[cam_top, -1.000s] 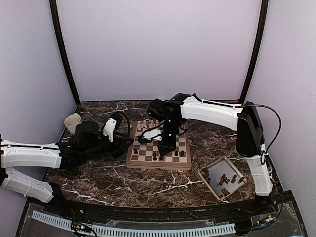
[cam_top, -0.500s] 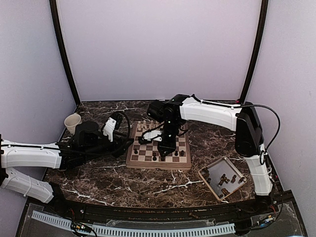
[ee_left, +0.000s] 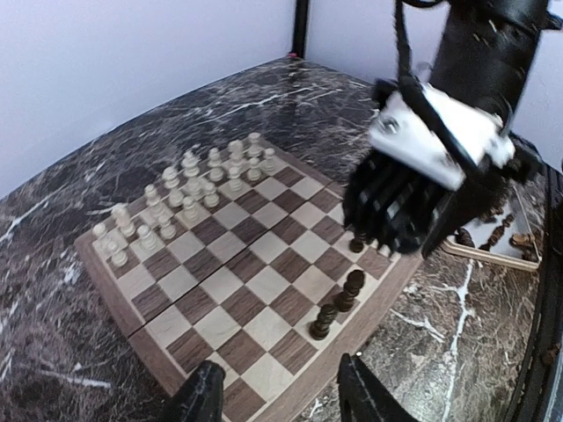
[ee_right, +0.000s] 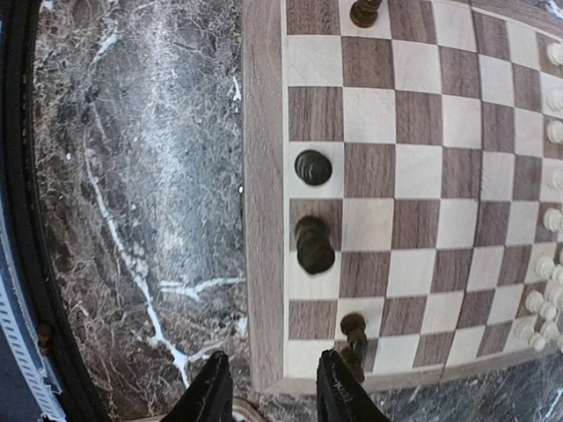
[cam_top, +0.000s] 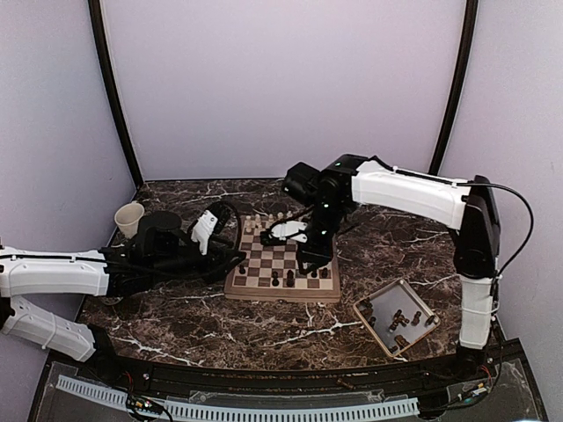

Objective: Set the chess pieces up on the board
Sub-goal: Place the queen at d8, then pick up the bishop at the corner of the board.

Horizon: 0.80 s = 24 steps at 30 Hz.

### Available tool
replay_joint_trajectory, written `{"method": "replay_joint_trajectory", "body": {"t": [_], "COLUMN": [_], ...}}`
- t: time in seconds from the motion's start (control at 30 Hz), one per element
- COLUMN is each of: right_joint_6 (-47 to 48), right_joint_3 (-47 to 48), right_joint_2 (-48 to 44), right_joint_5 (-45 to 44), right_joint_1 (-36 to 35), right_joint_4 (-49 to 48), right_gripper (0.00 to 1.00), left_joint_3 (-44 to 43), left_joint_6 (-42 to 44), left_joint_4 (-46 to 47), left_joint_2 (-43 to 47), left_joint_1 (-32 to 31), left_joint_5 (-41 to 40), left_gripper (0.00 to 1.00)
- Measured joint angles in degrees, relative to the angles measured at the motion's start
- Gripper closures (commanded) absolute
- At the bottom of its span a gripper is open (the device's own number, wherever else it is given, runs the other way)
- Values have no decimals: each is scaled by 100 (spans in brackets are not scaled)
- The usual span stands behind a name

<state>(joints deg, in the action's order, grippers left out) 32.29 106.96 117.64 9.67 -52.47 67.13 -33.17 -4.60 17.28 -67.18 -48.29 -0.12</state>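
Note:
The board [cam_top: 281,295] lies mid-table with cream chessmen along its far rows. A few dark chess pieces [cam_top: 289,278] stand on its near rows. My right gripper [cam_top: 308,260] hovers over the board's right half. In the right wrist view it [ee_right: 271,359] is open and empty above the board's rim, with a dark piece [ee_right: 354,336] just beside one finger and three more [ee_right: 314,244] further along. My left gripper [cam_top: 236,257] is at the board's left edge. In the left wrist view it [ee_left: 277,367] is open and empty over a corner of the board, near two dark pieces [ee_left: 323,321].
A shallow beige tray [cam_top: 376,306] holding several more dark pieces sits at the front right. A paper cup [cam_top: 129,218] stands at the back left. Purple walls close in the marble table on three sides.
My right gripper has opened and drawn back to the right and upward from the board's near row. The left arm has edged a little toward the board.

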Motion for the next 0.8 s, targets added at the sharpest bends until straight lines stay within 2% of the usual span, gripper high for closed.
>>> {"method": "replay_joint_trajectory", "body": {"t": [0.2,0.4,0.57,0.8], "right_joint_6": [0,-63,-184,-446], "right_joint_3": [-1027,-2317,-3171,-3886], "right_joint_2": [-1429,-2396,-3038,-3738], "right_joint_5": [382,737,951,1244], "right_joint_1": [640,1650,2291,2649], "right_joint_4": [-254,-728,-1038,-1700], "right_gripper": [65,65,64,64], "left_joint_3": [-1062,-2577,-3209,-4000], "left_joint_6": [831,1543,2120,2726], "left_joint_4": [-739,-1932,-2520,-3158], "left_joint_2": [-472,-1790,-2767,-4065], "left_joint_1": [-511,-1049,-1668,-2334], "left_joint_5": [876,1880,2212,2439], "left_gripper": [50,51,51,50]}}
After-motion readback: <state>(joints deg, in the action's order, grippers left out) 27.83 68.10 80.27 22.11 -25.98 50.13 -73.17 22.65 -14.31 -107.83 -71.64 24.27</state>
